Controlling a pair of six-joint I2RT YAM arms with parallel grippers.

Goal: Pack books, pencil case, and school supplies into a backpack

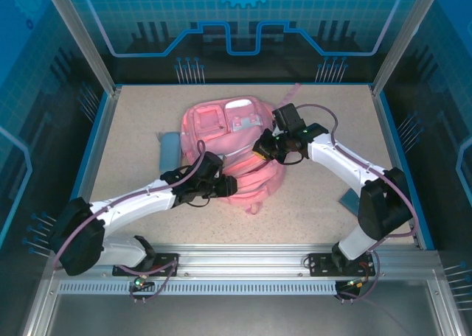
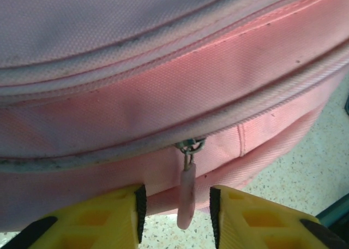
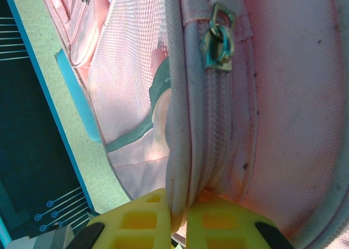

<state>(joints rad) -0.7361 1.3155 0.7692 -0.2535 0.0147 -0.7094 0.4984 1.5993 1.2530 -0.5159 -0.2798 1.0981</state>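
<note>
Starting at the near edge, noted 2 arm bases bolted to the rail, with reach inward over the speckled table (image 1: 310,211). Found left gripper (image 1: 221,183) low against the near side of the backpack (image 1: 221,122). Confirmed from its wrist view: left gripper (image 2: 178,205) released, yellow fingers (image 2: 114,213) standing apart, a pink zipper pull (image 2: 186,194) hanging in the gap and, as far as can be told, touching neither finger.

Found right gripper (image 1: 262,146) at the bag's right flank. Confirmed from its wrist view: right gripper (image 3: 179,216) clenched on a pale piped seam (image 3: 177,123) of the backpack, beside a closed zip with a metal slider (image 3: 219,41) further along.

Recorded backpack lying flat at table centre: pink woven fabric, grey soiling along the piping, front pockets with pale patches facing up, a strap trailing toward the far edge.

Logged pencil case (image 1: 170,150), light blue and oblong, on the table just left of the bag. Logged 1 flat blue-grey corner (image 1: 349,200) beside the right arm, well apart from the bag; identity not determinable.
</note>
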